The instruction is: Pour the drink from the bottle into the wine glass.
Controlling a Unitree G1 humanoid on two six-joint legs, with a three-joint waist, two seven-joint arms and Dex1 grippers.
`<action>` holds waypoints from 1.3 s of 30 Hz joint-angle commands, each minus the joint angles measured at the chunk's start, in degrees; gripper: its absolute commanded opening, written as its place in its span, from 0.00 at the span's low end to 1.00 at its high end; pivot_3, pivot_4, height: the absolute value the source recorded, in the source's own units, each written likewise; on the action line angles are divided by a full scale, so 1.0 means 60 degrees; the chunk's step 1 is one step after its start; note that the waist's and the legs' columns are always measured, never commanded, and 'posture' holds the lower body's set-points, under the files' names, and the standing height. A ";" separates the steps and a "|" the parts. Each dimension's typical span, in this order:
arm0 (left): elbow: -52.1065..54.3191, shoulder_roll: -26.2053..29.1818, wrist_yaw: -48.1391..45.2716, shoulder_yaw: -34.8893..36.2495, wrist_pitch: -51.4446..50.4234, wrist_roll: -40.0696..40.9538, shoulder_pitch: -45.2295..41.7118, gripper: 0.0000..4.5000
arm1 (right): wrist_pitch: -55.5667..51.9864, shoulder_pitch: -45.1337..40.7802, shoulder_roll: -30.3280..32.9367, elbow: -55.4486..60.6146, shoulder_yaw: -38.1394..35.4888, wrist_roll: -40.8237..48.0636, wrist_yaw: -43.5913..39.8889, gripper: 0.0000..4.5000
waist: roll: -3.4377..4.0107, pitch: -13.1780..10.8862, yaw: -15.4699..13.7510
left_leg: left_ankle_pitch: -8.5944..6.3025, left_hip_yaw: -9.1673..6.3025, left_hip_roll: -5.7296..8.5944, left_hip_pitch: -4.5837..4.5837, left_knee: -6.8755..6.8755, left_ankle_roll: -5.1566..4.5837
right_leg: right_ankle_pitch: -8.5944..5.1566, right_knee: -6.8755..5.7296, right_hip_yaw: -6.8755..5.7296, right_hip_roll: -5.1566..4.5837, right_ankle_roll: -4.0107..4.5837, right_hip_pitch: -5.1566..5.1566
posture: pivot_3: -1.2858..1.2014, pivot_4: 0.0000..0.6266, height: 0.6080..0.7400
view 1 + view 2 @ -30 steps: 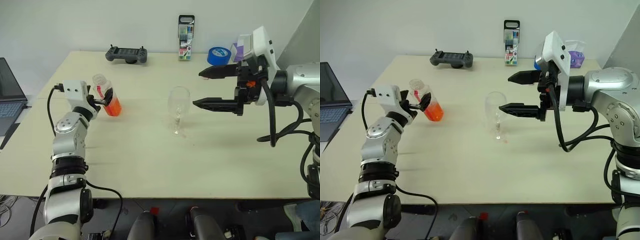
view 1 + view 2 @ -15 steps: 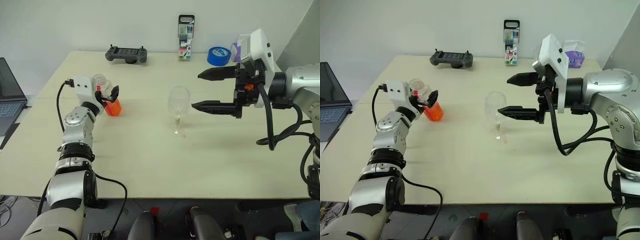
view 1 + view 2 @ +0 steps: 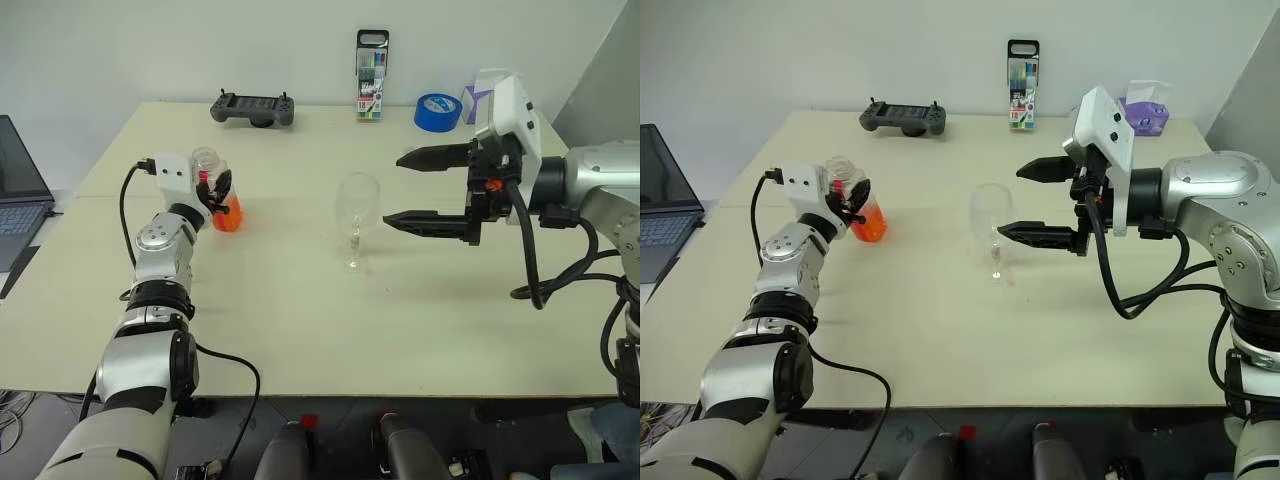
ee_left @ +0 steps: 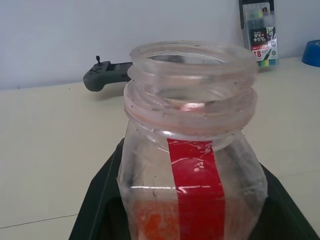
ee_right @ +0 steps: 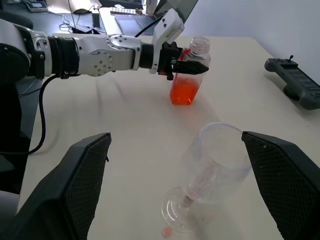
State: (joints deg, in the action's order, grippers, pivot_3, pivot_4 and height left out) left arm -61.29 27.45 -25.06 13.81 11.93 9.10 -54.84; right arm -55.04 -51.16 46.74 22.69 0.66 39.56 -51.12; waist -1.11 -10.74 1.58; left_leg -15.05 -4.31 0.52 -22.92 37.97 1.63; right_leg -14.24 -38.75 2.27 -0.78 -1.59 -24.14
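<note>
The bottle (image 3: 219, 192) stands at the table's left with no cap on its wide mouth. A red band runs down its clear side, and the orange-red drink (image 3: 229, 216) fills its lower part. My left gripper (image 3: 214, 188) is shut on the bottle (image 4: 192, 150) just below the neck, its black fingers (image 4: 99, 200) pressing either side. The empty wine glass (image 3: 357, 207) stands upright mid-table. My right gripper (image 3: 393, 189) hangs open just right of the glass bowl, level with it and not touching. In the right wrist view the wine glass (image 5: 216, 159) is near and the bottle (image 5: 189, 75) beyond it.
Along the table's far edge lie a dark game controller (image 3: 253, 107), an upright marker case (image 3: 372, 76), a blue tape roll (image 3: 437, 110) and a purple-and-white box (image 3: 474, 101). A laptop (image 3: 17, 190) sits off the left edge. Bare tabletop (image 3: 300, 300) lies in front of the glass.
My left gripper's fingers have shut on the bottle, which now stands straighter, and the left forearm has reached further in. The right gripper and the glass have kept their places.
</note>
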 commanded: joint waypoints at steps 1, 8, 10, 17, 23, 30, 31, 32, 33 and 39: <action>0.0285 -0.0128 0.0079 -0.0049 0.0533 -0.0025 -0.1154 0.39 | -0.0179 0.0743 0.0153 0.0770 -0.0858 0.0238 0.0513 1.00 | -0.0022 -0.0013 -0.0035 | 0.0000 0.0000 0.0000 -0.0006 0.0002 0.0000 | 0.0000 0.0001 -0.0010 0.0000 0.0000 0.0001 | 0.52 0.24 1.00; 0.0246 -0.0148 0.0336 -0.1878 0.1805 -0.2117 -0.2527 0.39 | -0.0173 0.2826 -0.0560 0.2565 -0.2336 0.0018 0.2878 1.00 | -0.0036 -0.0019 -0.0223 | 0.0001 0.0008 0.0022 -0.0030 0.0005 0.0001 | -0.0001 0.0022 -0.0015 -0.0001 -0.0002 -0.0001 | 0.52 0.24 1.00; 0.0150 -0.0025 0.0368 -0.2282 0.2323 -0.2580 -0.2692 0.39 | -0.0480 0.3302 -0.0787 0.2968 -0.2429 -0.0041 0.3583 1.00 | -0.0035 -0.0019 -0.0191 | 0.0001 0.0014 0.0030 -0.0015 0.0001 0.0001 | -0.0002 0.0013 0.0012 -0.0002 -0.0006 -0.0001 | 0.52 0.24 1.00; -0.0077 0.0358 0.0622 -0.3709 0.4847 -0.4277 -0.2995 0.39 | 0.0431 0.5175 -0.2917 0.4599 -0.2531 -0.0267 0.5626 1.00 | -0.0036 -0.0019 -0.0072 | 0.0001 0.0027 0.0007 -0.0003 0.0003 0.0000 | -0.0004 -0.0023 0.0012 0.0042 -0.0009 -0.0005 | 0.52 0.24 1.00; -0.0396 0.0419 0.1449 -0.4271 0.5969 -0.5207 -0.3264 0.39 | 0.1452 0.6566 -0.3613 0.4923 -0.1499 -0.1719 0.6606 1.00 | -0.0037 -0.0019 -0.0011 | 0.0002 0.0035 0.0009 -0.0003 0.0007 0.0000 | -0.0006 -0.0024 0.0010 0.0052 -0.0012 -0.0001 | 0.52 0.24 1.00; -0.0677 0.0258 0.2088 -0.4900 0.6670 -0.6048 -0.3450 0.39 | 0.2080 0.6956 -0.3845 0.4774 -0.0830 -0.2323 0.6733 1.00 | -0.0037 -0.0019 0.0012 | 0.0002 0.0043 0.0008 0.0005 0.0010 -0.0001 | -0.0011 -0.0022 0.0014 0.0055 -0.0020 0.0005 | 0.52 0.24 1.00; -0.0710 0.0247 0.2180 -0.4953 0.6699 -0.6121 -0.3497 0.39 | 0.2149 0.6987 -0.3845 0.4777 -0.0742 -0.2396 0.6720 1.00 | -0.0037 -0.0019 0.0014 | 0.0002 0.0042 0.0008 0.0004 0.0010 -0.0001 | -0.0012 -0.0023 0.0013 0.0058 -0.0023 0.0004 | 0.52 0.24 1.00; -0.0731 0.0254 0.2301 -0.5040 0.6755 -0.6252 -0.3553 0.39 | 0.2199 0.7011 -0.3863 0.4780 -0.0665 -0.2454 0.6714 1.00 | -0.0037 -0.0019 0.0015 | 0.0002 0.0041 0.0006 0.0003 0.0010 -0.0001 | -0.0011 -0.0023 0.0013 0.0061 -0.0020 0.0003 | 0.52 0.24 1.00; -0.0756 0.0262 0.2405 -0.5113 0.6810 -0.6369 -0.3598 0.39 | 0.2238 0.7012 -0.3887 0.4775 -0.0577 -0.2509 0.6716 1.00 | -0.0037 -0.0019 0.0015 | 0.0002 0.0041 0.0004 0.0003 0.0008 -0.0001 | -0.0010 -0.0023 0.0013 0.0063 -0.0018 0.0003 | 0.52 0.24 1.00; -0.0846 0.0346 0.3192 -0.5604 0.7050 -0.7133 -0.3800 0.39 | 0.2344 0.6952 -0.4056 0.4737 -0.0219 -0.2736 0.6764 1.00 | -0.0037 -0.0019 0.0015 | 0.0002 0.0038 0.0005 0.0002 0.0008 -0.0001 | -0.0010 -0.0023 0.0010 0.0064 -0.0019 0.0003 | 0.52 0.24 1.00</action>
State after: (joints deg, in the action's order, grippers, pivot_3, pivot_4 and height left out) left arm -67.32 28.60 -8.42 -19.85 53.17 -32.84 -74.80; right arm -42.38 -8.66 22.47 49.74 -0.69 23.67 -10.87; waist -1.33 -10.86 1.67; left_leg -15.04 -4.08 0.55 -22.91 38.02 1.62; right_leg -14.30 -38.89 2.33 -0.39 -1.70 -24.12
